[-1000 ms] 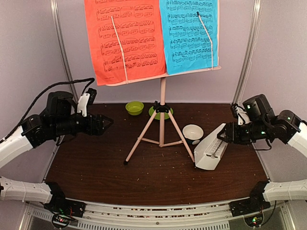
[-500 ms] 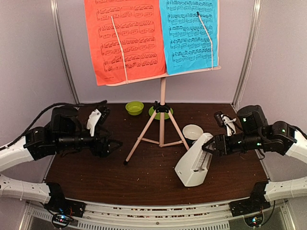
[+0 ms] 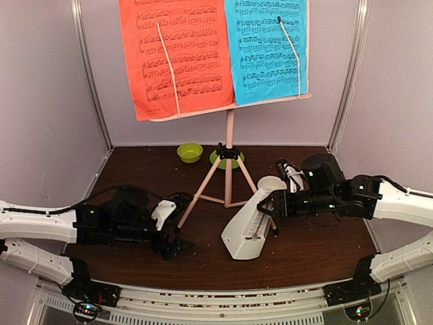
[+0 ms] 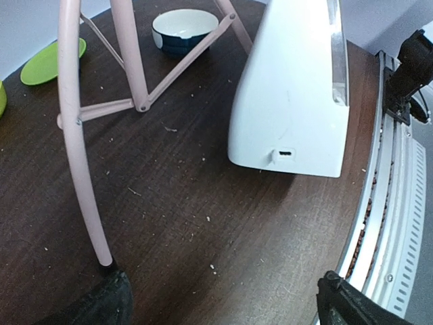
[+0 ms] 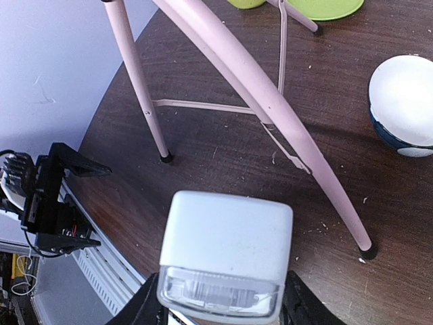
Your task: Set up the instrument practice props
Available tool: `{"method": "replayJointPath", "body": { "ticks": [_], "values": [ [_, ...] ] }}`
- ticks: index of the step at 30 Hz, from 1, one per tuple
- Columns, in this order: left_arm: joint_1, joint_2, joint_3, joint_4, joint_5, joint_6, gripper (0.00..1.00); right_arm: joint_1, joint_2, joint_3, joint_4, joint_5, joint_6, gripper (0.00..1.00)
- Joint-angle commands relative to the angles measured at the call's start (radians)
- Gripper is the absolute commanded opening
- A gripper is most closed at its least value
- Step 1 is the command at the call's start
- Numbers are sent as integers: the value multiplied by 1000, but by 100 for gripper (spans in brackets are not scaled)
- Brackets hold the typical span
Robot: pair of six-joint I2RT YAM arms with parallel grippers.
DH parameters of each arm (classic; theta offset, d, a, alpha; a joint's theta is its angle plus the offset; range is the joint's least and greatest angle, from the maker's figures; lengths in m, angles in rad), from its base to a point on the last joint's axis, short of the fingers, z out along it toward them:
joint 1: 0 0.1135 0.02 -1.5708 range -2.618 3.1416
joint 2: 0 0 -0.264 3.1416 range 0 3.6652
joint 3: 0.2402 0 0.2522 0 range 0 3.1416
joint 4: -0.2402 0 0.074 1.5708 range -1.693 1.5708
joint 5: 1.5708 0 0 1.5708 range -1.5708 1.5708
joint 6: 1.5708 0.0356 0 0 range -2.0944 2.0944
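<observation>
The pale pink music stand stands at the table's middle on tripod legs. Its desk holds the red sheet and the blue sheet. My right gripper is shut on the top of the white-grey metronome. The metronome is tilted, in front of the stand's right leg, its base low by the table. In the right wrist view the metronome sits between my fingers. My left gripper is open and empty, low over the table by the front left leg, facing the metronome.
A white bowl with a dark base sits just behind the metronome. A green bowl and a green plate lie at the back behind the tripod. The table's front rail runs close to my left gripper.
My right gripper has carried the metronome left and forward, from the right side to front centre. My left arm has dropped low and moved right towards the front tripod leg.
</observation>
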Motion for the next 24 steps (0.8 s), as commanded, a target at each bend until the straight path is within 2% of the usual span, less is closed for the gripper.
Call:
{"method": "replayJointPath", "body": {
  "ticks": [1,6,14,24],
  "values": [
    [-31,103,-26,246,5,-11,98,46,43,92,171,93,88,0],
    [-77,261,-54,504,15,-24,98,96,74,97,190,179,105,0],
    [-129,440,-85,735,-12,-22,98,144,85,62,230,237,135,0],
    [-174,565,-85,843,-97,-46,96,174,109,43,239,273,161,0]
  ]
}}
